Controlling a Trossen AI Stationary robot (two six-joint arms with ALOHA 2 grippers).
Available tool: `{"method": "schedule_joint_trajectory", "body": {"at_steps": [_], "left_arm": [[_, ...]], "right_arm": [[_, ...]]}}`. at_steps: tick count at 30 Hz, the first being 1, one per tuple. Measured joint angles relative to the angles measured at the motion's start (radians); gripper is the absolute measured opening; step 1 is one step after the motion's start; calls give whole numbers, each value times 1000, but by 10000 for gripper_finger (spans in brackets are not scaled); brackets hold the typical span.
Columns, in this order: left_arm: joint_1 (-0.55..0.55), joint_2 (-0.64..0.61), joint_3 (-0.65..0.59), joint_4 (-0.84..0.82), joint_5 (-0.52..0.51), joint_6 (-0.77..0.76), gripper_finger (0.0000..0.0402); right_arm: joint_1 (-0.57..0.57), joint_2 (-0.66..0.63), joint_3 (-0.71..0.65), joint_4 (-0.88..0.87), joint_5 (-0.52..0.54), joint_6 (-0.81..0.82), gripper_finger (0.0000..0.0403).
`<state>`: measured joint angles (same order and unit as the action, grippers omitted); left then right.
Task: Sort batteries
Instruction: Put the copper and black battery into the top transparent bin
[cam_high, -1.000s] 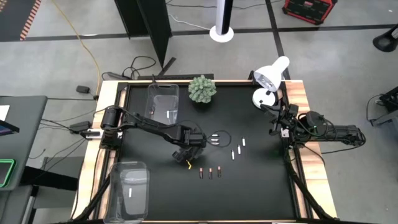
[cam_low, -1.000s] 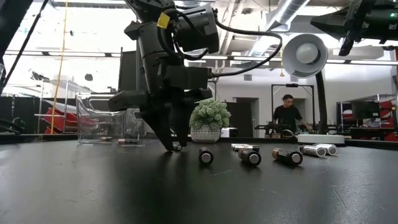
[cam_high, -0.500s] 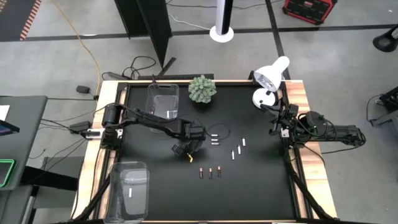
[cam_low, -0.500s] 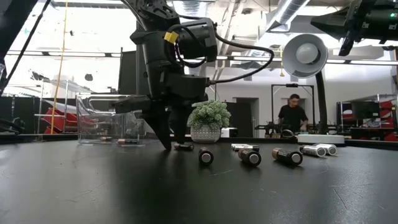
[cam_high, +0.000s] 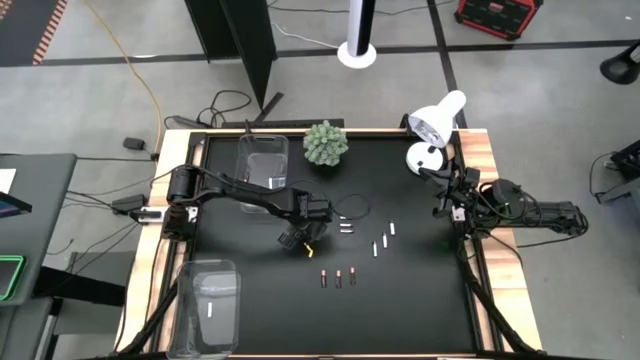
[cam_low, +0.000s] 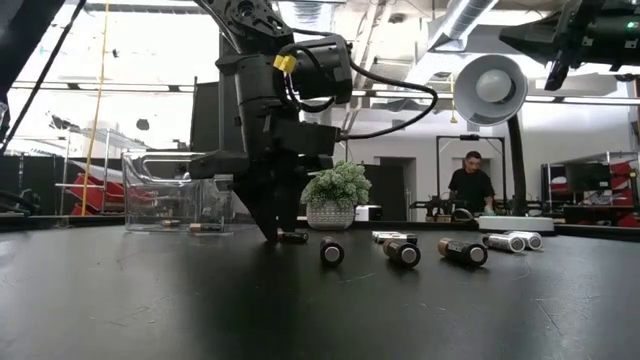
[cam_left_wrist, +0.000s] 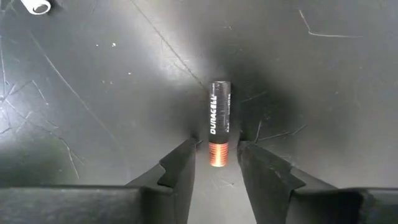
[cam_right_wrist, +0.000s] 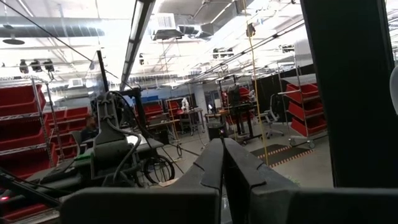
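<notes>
A dark battery with a copper-orange end lies flat on the black mat. My left gripper hangs over it, open, pointing down, one finger on each side of the copper end with a gap to both. In the low view the left gripper has its tips at the mat beside this battery. Three more dark batteries lie in a row nearer the near edge. White batteries lie to the right. My right gripper is shut and waits raised at the table's right edge.
One clear bin stands at the far left and another clear bin at the near left, each with batteries inside. A potted plant and a white lamp stand along the far edge. A person is in the room behind.
My left gripper has turned about its wrist above the dark battery and drifted a little toward the far edge, its tips staying down at the mat. The right arm has kept still.
</notes>
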<state>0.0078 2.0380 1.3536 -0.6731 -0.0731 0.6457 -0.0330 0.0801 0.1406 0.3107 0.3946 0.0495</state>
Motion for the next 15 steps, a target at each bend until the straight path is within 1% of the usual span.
{"method": "schedule_joint_trajectory", "body": {"at_steps": [5,11,15], "left_arm": [[0,0,0,1,13,0,83],[-2,-1,0,1,17,-8,21],[-2,-1,0,2,17,-14,17]], "right_arm": [[-10,0,0,-6,0,3,31],[-9,0,0,-9,0,3,31],[-9,0,0,-9,0,3,31]]}}
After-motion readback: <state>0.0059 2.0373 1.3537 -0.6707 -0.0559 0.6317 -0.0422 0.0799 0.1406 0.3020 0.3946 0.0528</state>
